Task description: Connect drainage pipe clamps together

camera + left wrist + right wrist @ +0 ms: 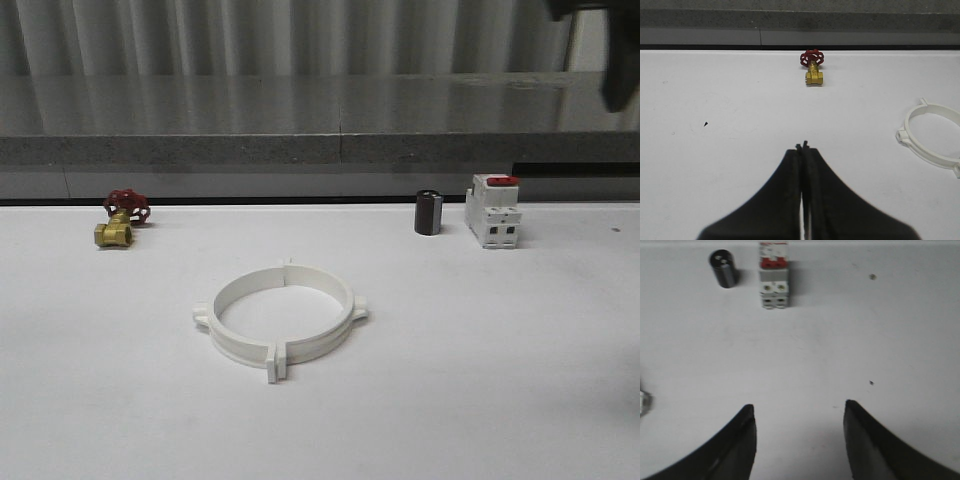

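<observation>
The drainage pipe clamps are lying joined as one white ring at the middle of the table; the left wrist view is cutting off the ring's right side. The left gripper is hovering over bare table with its jaws pressed together. The right gripper is holding its jaws wide apart, gripping nothing. The breaker is standing beside a dark cylinder; its label printing is too blurred to read. The brass valve is sitting well apart
</observation>
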Action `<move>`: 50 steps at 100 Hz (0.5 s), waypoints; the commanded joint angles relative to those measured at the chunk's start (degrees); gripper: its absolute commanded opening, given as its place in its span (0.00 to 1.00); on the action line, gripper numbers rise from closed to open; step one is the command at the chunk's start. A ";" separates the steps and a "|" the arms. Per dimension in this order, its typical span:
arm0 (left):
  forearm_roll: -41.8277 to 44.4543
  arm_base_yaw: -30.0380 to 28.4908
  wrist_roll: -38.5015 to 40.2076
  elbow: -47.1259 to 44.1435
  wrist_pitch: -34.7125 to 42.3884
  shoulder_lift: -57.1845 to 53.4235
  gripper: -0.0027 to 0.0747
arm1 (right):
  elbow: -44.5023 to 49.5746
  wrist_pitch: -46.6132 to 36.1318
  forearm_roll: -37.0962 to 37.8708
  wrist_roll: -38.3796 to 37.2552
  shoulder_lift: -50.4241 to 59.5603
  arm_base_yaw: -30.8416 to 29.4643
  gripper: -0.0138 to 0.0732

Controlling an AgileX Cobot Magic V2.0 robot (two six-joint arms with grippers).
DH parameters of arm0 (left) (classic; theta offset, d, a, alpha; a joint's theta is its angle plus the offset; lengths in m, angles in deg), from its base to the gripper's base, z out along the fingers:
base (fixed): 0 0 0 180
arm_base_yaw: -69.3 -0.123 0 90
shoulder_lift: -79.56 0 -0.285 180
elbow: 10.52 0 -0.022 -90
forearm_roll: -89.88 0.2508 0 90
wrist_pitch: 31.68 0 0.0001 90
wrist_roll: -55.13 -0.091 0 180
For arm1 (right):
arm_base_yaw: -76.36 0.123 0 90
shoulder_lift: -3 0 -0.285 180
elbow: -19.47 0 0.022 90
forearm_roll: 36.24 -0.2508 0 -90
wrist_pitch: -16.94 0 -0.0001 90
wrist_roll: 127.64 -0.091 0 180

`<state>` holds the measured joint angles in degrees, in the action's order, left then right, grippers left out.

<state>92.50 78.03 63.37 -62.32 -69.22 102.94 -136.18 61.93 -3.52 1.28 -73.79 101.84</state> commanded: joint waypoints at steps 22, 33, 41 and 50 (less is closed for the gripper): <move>-0.28 0.00 0.14 1.62 4.66 0.47 0.01 | 13.51 6.48 2.74 -0.19 21.46 -5.76 0.63; -0.28 0.00 0.14 1.62 4.66 0.47 0.01 | 17.47 8.29 2.74 0.03 28.48 -5.70 0.62; -0.28 0.00 0.14 1.62 4.66 0.47 0.01 | 19.26 9.89 2.57 0.10 33.74 -5.70 0.57; -0.28 0.00 0.14 1.62 4.66 0.47 0.01 | 19.92 12.69 2.52 0.52 38.51 -5.70 0.39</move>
<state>92.50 78.03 63.37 -62.32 -69.22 102.94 -115.40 73.99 -3.30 1.18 -38.82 96.52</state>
